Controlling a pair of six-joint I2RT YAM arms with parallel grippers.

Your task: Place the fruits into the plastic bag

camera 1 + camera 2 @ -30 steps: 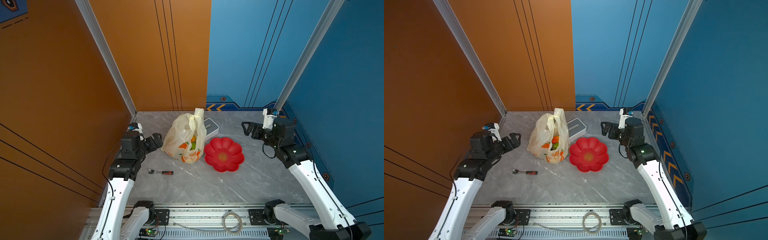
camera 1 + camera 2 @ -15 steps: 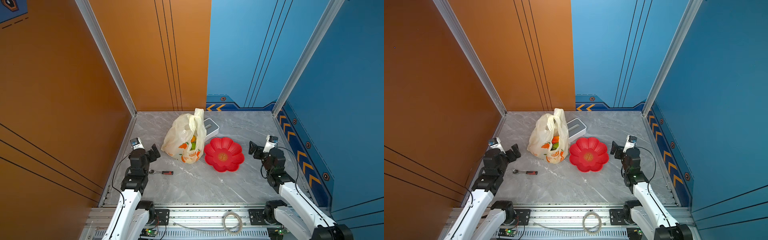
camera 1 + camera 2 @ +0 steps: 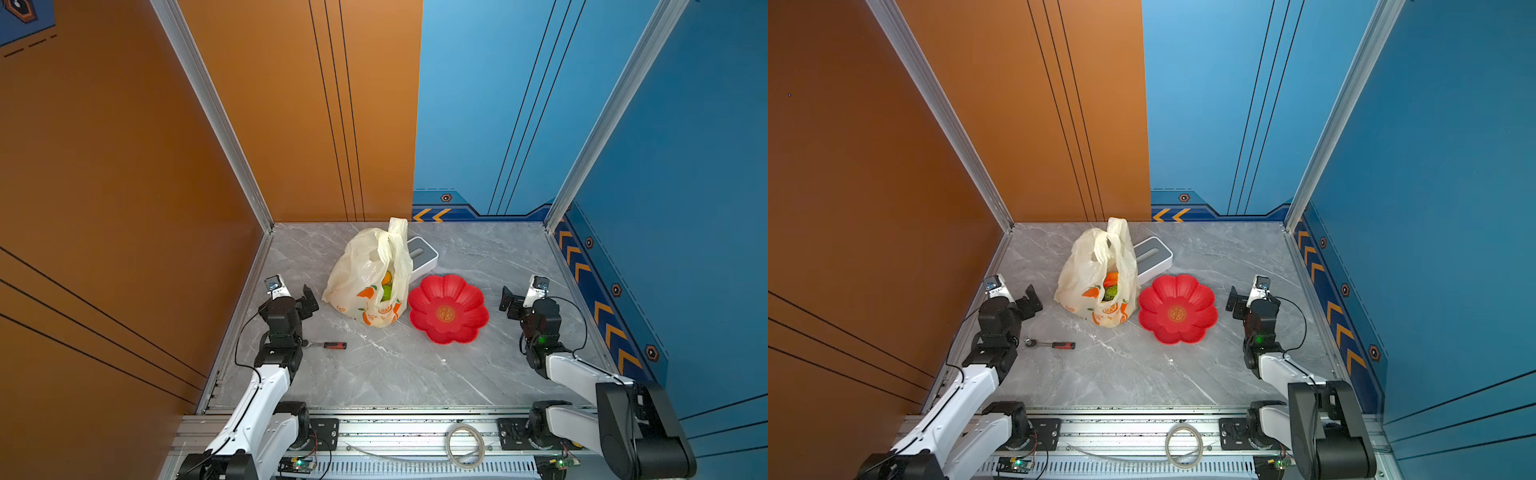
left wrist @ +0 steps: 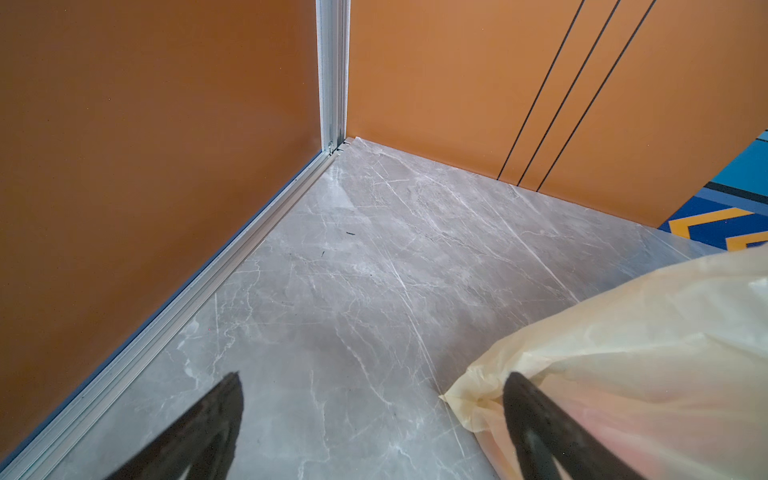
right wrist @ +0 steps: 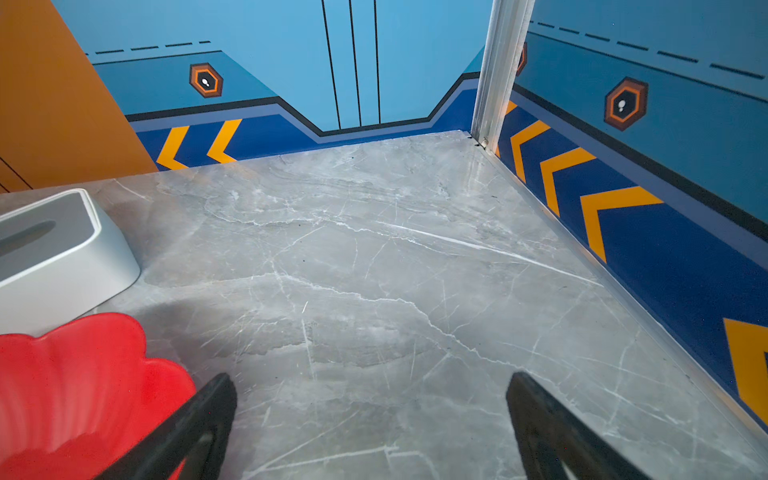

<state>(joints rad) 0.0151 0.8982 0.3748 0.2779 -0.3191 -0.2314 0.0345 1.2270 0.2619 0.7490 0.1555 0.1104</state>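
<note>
Left end effector (image 4: 372, 376) spread wide, empty (beside plastic bag (image 4: 644, 353)), right end effector (image 5: 370, 376) wide, empty

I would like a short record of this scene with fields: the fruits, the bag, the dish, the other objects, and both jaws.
fruits: an orange one and a green one show inside the bag's mouth; none lies loose on the table
thin cream-yellow plastic bag: standing, handle loops up
red flower-shaped dish: empty, beside the bag
white-grey box with a slot: behind the bag
small tool with red-black handle: on the grey marble table
left jaws: open, empty
right jaws: open, empty
</note>
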